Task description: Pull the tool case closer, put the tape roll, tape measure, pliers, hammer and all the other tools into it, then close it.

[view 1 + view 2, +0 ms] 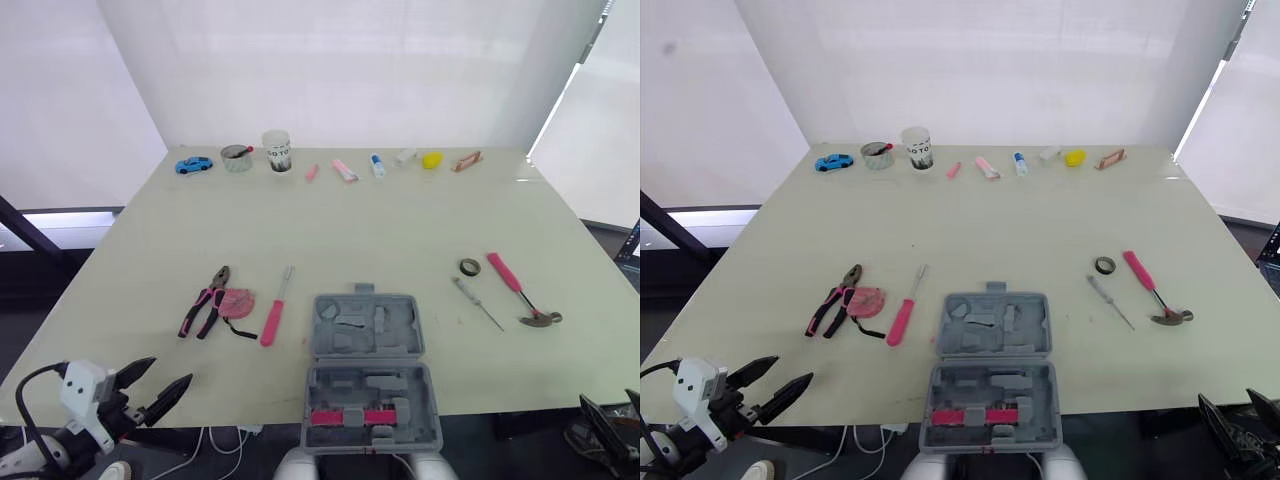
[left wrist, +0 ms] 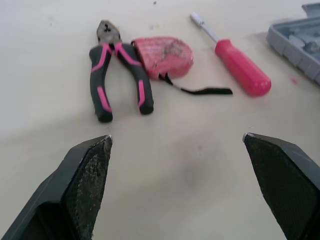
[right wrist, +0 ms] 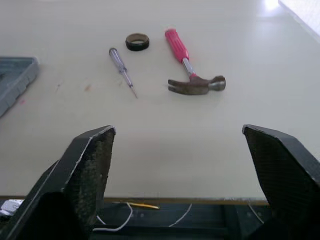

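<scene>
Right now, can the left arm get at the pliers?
Probably yes. The left gripper is open and points at the pliers across bare table, nothing between them; the tape measure lies close beside one handle.

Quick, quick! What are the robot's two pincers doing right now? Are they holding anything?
Left pincer: open, holding nothing.
Right pincer: open, holding nothing.

Matt plastic, worn metal, smooth top
Grey matt plastic tool case (image 1: 400, 312); hammer (image 3: 181, 54) head dull worn metal, handle glossy pink; table (image 1: 400, 220) smooth, matt.
</scene>
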Action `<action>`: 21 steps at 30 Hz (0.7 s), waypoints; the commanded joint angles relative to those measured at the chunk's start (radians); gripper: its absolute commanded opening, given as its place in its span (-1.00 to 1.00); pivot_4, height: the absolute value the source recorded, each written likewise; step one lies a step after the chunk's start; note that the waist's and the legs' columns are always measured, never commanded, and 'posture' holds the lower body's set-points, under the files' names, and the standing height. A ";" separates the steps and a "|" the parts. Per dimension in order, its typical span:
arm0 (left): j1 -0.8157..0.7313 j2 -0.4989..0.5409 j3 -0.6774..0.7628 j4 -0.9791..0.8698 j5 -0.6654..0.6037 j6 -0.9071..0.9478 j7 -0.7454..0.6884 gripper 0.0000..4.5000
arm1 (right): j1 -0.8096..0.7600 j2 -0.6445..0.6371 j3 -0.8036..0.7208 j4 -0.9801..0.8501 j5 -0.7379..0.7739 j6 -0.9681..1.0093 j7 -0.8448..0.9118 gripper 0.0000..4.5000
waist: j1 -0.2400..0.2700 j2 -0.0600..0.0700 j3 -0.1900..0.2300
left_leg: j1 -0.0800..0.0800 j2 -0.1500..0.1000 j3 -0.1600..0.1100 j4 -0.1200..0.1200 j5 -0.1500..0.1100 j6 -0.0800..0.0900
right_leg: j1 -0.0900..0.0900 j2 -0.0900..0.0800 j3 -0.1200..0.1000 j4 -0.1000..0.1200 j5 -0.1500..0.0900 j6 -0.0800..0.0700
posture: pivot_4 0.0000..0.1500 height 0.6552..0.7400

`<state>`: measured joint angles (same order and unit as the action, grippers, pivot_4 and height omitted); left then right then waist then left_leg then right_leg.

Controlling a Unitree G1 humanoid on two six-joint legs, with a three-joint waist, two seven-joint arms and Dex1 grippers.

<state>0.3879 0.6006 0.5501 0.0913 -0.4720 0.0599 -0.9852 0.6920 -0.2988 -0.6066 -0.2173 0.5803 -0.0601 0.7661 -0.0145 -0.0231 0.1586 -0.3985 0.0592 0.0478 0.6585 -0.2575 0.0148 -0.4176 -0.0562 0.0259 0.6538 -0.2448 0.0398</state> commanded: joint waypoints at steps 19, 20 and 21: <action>-0.333 0.058 -0.270 -0.354 -0.078 0.150 -0.012 1.00 | -0.614 -0.564 0.302 0.075 -0.150 0.439 0.040 0.95 | 0.003 0.000 -0.002 | 0.000 -0.006 0.004 -0.006 0.004 0.006 | 0.005 0.012 -0.006 -0.008 0.003 -0.004 | 1.00 1.00; -0.342 0.059 -0.280 -0.356 -0.081 0.152 -0.019 1.00 | -0.682 -0.588 0.338 0.119 -0.164 0.451 0.065 0.95 | 0.003 0.000 -0.002 | 0.000 -0.006 0.004 -0.006 0.004 0.006 | 0.005 0.012 -0.006 -0.008 0.003 -0.004 | 1.00 1.00; -0.349 0.059 -0.289 -0.358 -0.083 0.154 -0.024 1.00 | -0.743 -0.610 0.376 0.163 -0.183 0.455 0.094 0.95 | 0.001 0.000 -0.002 | 0.000 -0.006 0.004 -0.006 0.004 0.006 | 0.005 0.012 -0.006 -0.008 0.003 -0.004 | 1.00 1.00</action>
<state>0.0445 0.6470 0.2606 -0.2320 -0.5370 0.2135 -0.9998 -0.0202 -0.8847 -0.2497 -0.0884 0.4177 0.3860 0.8228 -0.0131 -0.0233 0.1567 -0.3985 0.0532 0.0517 0.6529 -0.2539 0.0206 -0.4128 -0.0431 0.0197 0.6462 -0.2415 0.0357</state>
